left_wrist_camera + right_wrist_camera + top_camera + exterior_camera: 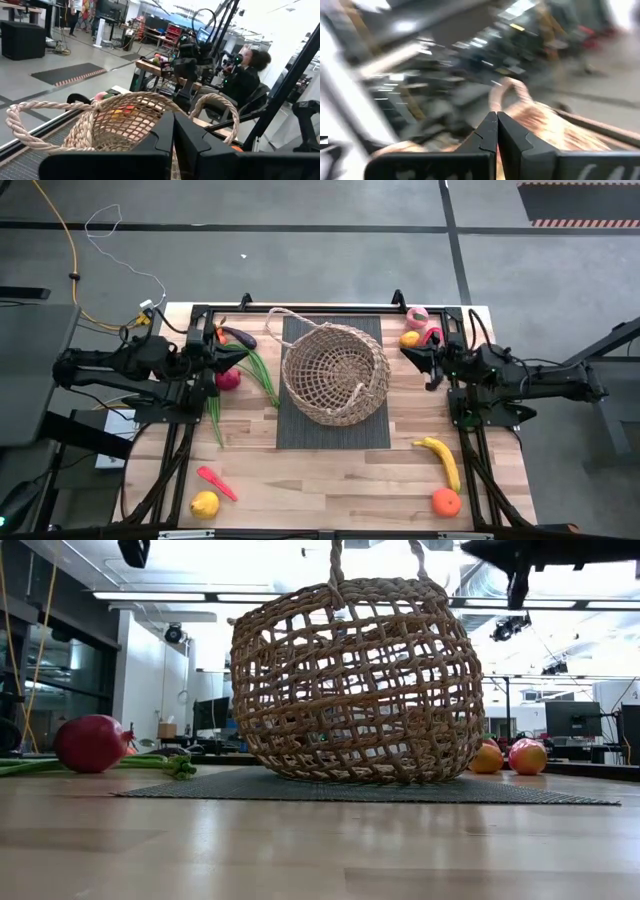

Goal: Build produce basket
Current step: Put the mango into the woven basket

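Sitting on a dark mat (300,425) in the middle of the wooden table (330,480), the basket (333,370) lies open-mouthed with one loop handle reaching toward the far edge and another toward the right; nothing can be made out inside it from above. The left gripper (243,354) hangs above the table just left of the basket, fingers pressed together and holding nothing, and the left wrist view confirms the two dark fingers meeting in front of the woven rim. Right under and beside that gripper crowd several pieces of produce: a purple eggplant (240,337), a dark red round fruit (228,379) and the long green bean stalks (262,380), which fan out toward the mat's left edge. The right gripper (408,353) moves quickly just right of the basket, its fingers likewise shut and empty; close behind it sit a pink fruit (418,317) and a yellow-orange fruit (410,338) at the far right corner. Nearer the front edge, well apart from both arms, lie a banana (441,460) and an orange (446,502) on the right, and a red pepper (216,482) with a lemon (205,504) on the left. A person (247,75) sits at a desk in the room beyond the table.
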{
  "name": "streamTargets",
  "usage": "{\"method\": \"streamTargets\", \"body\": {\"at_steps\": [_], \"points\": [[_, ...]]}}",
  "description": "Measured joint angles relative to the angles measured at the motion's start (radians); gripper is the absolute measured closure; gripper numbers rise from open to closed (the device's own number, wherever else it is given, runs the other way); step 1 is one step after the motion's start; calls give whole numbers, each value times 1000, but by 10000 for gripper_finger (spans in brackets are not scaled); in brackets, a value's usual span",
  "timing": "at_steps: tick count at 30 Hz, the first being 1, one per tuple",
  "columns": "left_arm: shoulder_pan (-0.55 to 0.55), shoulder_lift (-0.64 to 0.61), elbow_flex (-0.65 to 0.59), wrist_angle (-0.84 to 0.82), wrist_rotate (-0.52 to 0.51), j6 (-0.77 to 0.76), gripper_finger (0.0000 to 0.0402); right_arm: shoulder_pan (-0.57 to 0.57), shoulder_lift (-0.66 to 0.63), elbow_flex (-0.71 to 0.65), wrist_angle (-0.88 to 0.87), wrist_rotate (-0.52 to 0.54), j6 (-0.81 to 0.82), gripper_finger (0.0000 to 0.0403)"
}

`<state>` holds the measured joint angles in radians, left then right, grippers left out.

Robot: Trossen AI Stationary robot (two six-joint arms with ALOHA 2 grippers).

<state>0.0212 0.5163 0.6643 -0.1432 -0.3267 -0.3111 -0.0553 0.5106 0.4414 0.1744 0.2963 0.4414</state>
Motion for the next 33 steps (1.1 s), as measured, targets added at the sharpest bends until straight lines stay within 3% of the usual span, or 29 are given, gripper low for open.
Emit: {"method": "streamTargets", "body": {"at_steps": [5, 8, 12, 15, 20, 27, 30, 33], "points": [[0, 0, 0, 4, -39, 0, 401, -55, 97, 252, -516, 346, 162, 402], [0, 0, 0, -3, -70, 4, 401, -120, 143, 374, -735, 423, 262, 402], [0, 1, 0, -18, -105, 33, 401, -214, 193, 451, -924, 395, 302, 396], [0, 0, 0, -18, -112, 47, 401, -278, 224, 455, -980, 343, 313, 365], [0, 1, 0, -18, -112, 53, 401, -392, 297, 455, -1079, 328, 438, 254], [0, 0, 0, -18, -112, 51, 401, -582, 434, 455, -1120, 234, 459, 76], [0, 1, 0, -18, -111, 33, 401, -666, 506, 455, -1155, 186, 509, 32], [0, 1, 0, -18, -111, 27, 401, -739, 580, 455, -1166, 120, 527, 13]]}}
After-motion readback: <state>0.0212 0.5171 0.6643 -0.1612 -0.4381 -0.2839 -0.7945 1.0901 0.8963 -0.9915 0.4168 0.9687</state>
